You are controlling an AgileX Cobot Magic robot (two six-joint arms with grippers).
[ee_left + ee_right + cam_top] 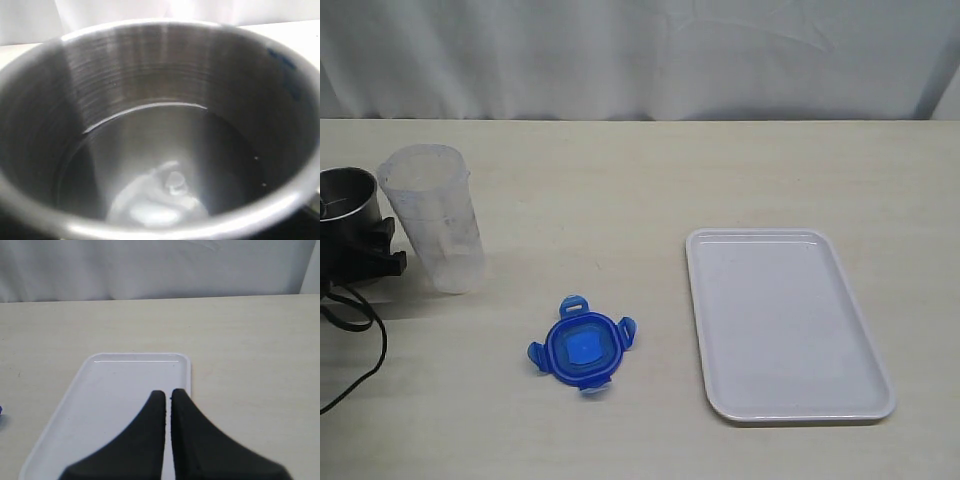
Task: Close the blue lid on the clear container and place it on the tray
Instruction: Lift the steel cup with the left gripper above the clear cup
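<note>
Blue lid (582,345) near clear container (432,218)

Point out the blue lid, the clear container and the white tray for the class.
blue lid (582,347): exterior view, on its middle panel.
clear container (435,225): exterior view, on the middle of its frosted wall.
tray (785,320): exterior view, on the bare middle of its floor.

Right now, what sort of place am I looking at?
Probably a robot test bench: plain beige table, white curtain backdrop, and a few staged items, like the tray and blue lid.
</note>
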